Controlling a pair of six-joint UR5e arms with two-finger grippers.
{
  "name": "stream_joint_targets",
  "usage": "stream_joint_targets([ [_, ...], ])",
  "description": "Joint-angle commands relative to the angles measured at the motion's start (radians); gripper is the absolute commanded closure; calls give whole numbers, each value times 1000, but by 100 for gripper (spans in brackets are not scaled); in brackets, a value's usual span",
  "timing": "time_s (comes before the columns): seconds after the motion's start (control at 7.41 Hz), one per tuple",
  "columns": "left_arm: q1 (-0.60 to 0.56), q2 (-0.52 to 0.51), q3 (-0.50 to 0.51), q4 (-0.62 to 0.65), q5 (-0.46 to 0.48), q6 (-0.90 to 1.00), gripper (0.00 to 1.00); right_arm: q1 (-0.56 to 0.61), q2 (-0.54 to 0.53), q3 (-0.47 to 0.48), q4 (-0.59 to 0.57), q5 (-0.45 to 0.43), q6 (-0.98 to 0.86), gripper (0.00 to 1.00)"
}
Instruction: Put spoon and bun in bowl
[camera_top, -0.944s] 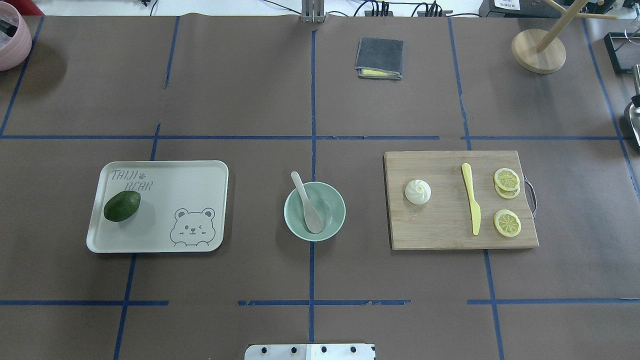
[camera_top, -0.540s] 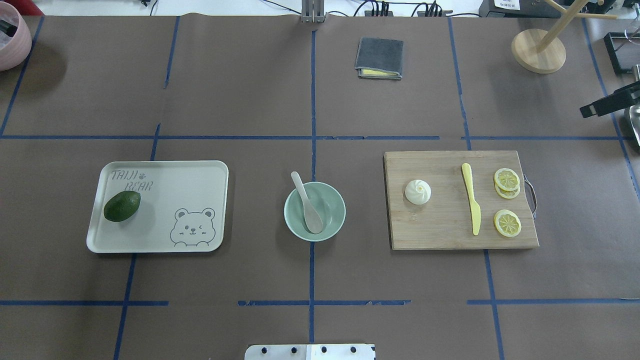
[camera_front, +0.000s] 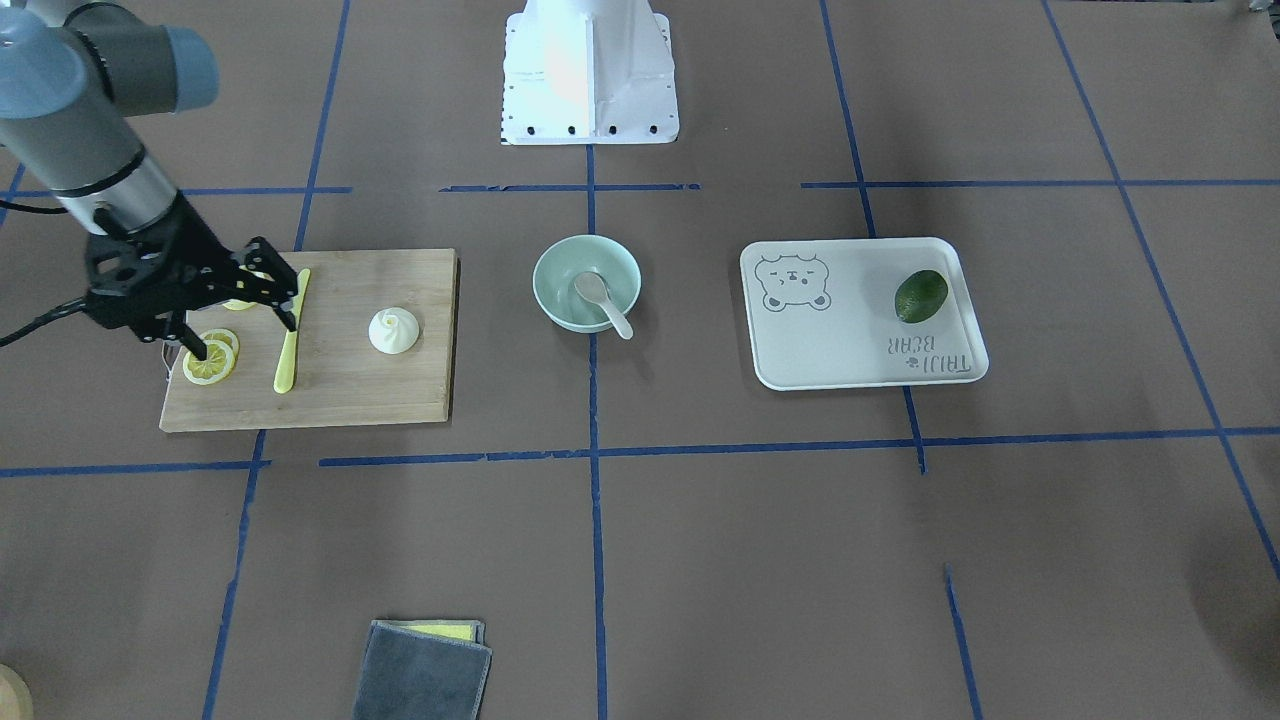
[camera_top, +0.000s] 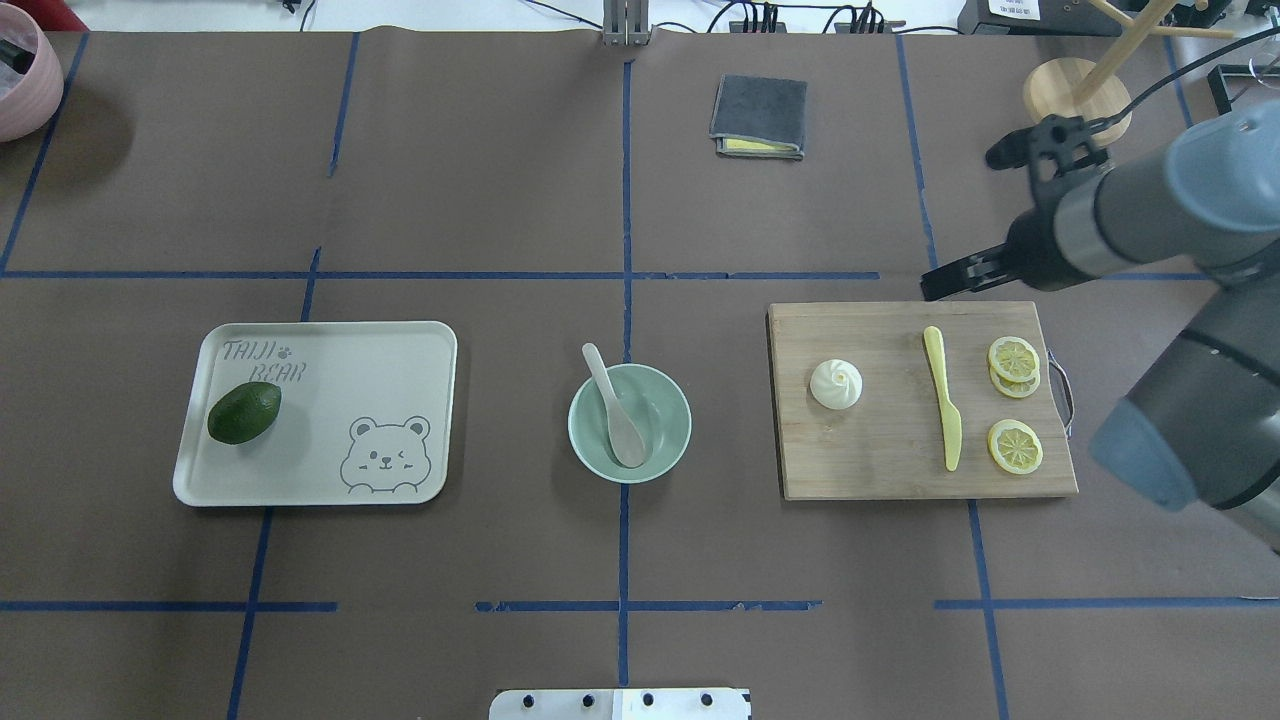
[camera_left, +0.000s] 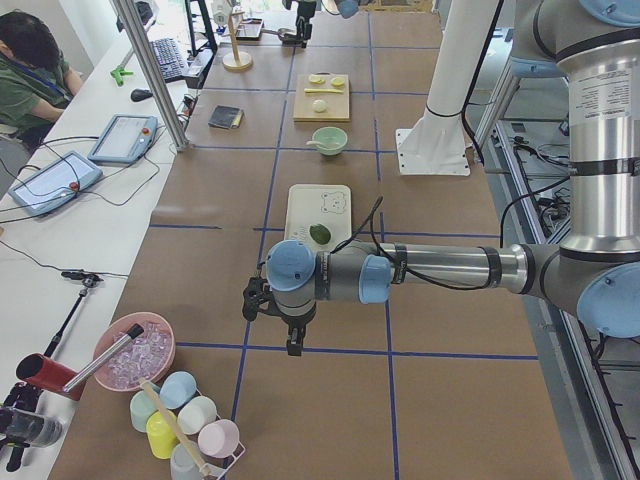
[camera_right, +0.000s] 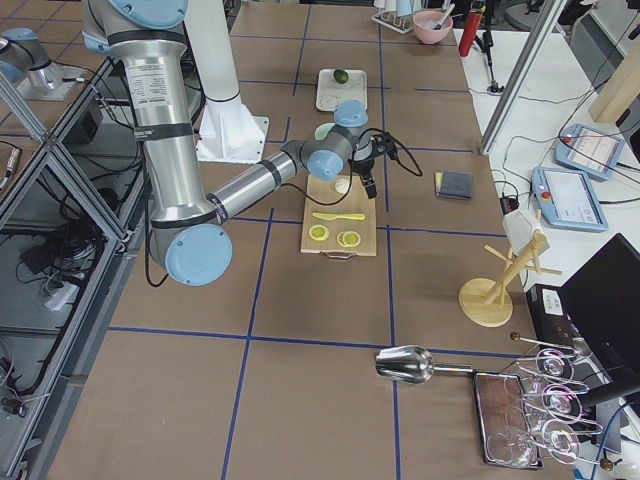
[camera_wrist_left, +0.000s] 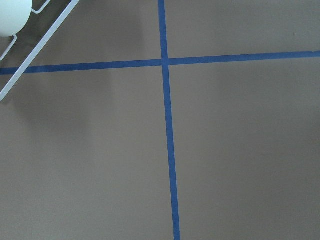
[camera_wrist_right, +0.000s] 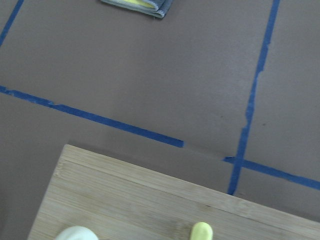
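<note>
The beige spoon (camera_top: 612, 405) lies in the mint-green bowl (camera_top: 676, 440) at the table's middle, scoop down and handle over the far-left rim; it also shows in the front view (camera_front: 603, 300). The white pleated bun (camera_top: 836, 383) sits upright on the left part of a wooden cutting board (camera_top: 870, 460). My right gripper (camera_top: 960, 225) is open and empty, hovering above the board's far edge, right of the bun; the front view shows it (camera_front: 246, 337) over the lemon slices. My left gripper (camera_left: 292, 342) hangs far off at the table's left end; I cannot tell if it is open.
A yellow plastic knife (camera_top: 943, 395) and lemon slices (camera_top: 1014, 358) lie on the board right of the bun. A beige tray (camera_top: 400, 350) holds an avocado (camera_top: 243, 411) left of the bowl. A folded grey cloth (camera_top: 759, 116) and a wooden stand (camera_top: 1077, 100) are at the back.
My right arm has come in from the right edge and swung left over the far edge of the cutting board. Spoon, bowl and bun have not moved.
</note>
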Motion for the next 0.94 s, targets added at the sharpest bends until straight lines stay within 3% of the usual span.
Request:
stream_joint_targets([
  [0.0, 2, -3, 1, -3, -4, -1, 0, -162, 25, 0, -2, -145, 123, 0],
  [0.13, 1, -3, -1, -3, -4, -1, 0, -231, 25, -9, -2, -223, 146, 0],
  [0.4, 1, -4, -2, -3, -4, -1, 0, -300, 57, -70, -2, -280, 159, 0],
  [0.54, 1, -4, -2, -4, -4, -1, 0, -308, 86, -113, -2, -301, 157, 7],
  [0.81, 2, -6, -2, -4, -6, -1, 0, -304, 81, -97, -3, -292, 156, 100],
])
